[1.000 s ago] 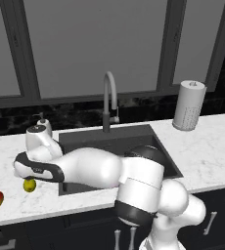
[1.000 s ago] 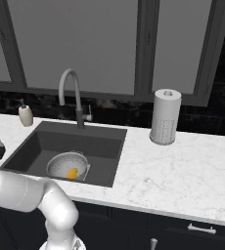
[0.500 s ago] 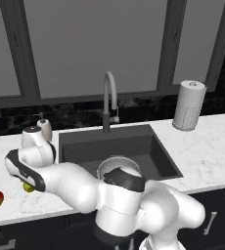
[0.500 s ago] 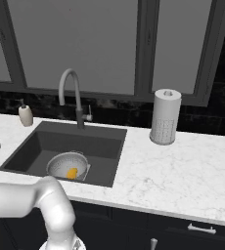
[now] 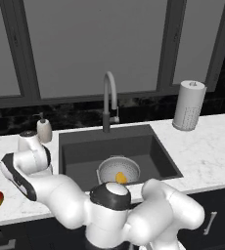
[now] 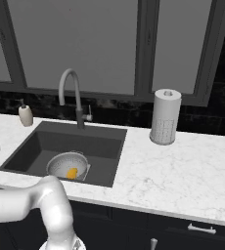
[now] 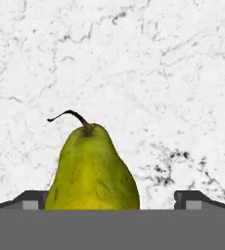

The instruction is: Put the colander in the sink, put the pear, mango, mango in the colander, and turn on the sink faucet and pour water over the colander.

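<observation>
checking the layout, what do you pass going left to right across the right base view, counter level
soap bottle → colander in the sink → paper towel roll

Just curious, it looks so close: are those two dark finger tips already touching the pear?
Apart. In the hand view the gripper stands open, each fingertip at its own side of the pear, with white counter showing between.

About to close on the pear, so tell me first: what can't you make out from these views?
- Pear: its base is cut off at the bottom of the hand view.
- Fingers: just the tips show beside the pear; contact unclear.
- Colander: the sink's front edge covers its near side in the left base view.
</observation>
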